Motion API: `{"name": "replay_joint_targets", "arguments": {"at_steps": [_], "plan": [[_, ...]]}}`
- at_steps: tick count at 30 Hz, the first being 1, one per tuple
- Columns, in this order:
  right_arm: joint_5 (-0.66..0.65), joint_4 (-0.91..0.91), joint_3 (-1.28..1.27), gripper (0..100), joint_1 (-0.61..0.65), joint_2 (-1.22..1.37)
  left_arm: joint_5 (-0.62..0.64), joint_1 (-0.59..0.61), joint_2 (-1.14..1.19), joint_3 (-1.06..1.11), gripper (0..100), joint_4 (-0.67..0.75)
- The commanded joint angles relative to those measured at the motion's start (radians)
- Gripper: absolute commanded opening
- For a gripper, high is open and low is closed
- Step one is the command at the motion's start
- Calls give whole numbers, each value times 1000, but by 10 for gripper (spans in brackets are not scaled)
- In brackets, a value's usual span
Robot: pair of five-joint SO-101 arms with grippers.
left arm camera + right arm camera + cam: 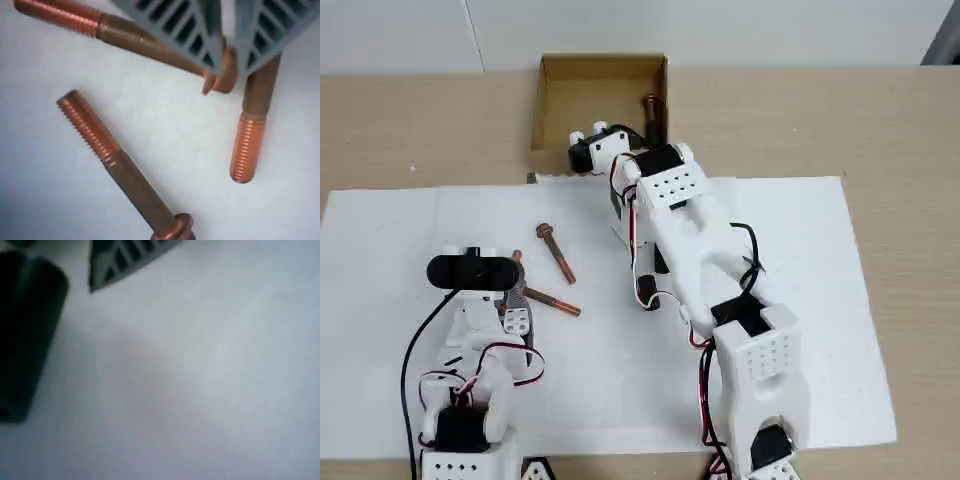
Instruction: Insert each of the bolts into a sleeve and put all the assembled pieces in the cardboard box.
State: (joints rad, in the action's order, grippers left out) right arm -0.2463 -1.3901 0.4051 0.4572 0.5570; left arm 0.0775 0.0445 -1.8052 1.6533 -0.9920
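empty above the flanged head of one bolt, the left gripper sits well away from the cardboard box, over the white paper. two loose ones lie just beside it: second bolt flat on the paper, and third bolt partly under the tool. fourth bolt lies inside the box.

we judge these stiff, dense for their size, smooth and quick to roll. a head grip lets the shank swing, so mid-shank looks safer to us.

right arm stretches to the box's near wall. right gripper: we cannot tell its state. dark cylinder beside it, maybe a sleeve.

that arm crowds the straight path to the box. we see more room on the box side away from it.
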Motion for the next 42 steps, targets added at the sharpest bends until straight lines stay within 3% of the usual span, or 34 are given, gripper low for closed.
{"name": "replay_joint_targets", "arguments": {"at_steps": [1,18,22,24,38,42], "plan": [[-17,41,63,124,2,-1,-5,5,-11,-5,6,0],[-55,79,63,118,1,108,-5,5,-11,-5,6,0],[-55,77,63,11,1,116,-5,5,-11,-5,6,0],[-52,67,63,6,1,113,-5,5,-11,-5,6,0],[-51,-320,391,2,2,-119,-8,5,-11,-5,6,0],[-38,-335,391,2,-21,-248,-9,0,-11,-5,6,0]]}}
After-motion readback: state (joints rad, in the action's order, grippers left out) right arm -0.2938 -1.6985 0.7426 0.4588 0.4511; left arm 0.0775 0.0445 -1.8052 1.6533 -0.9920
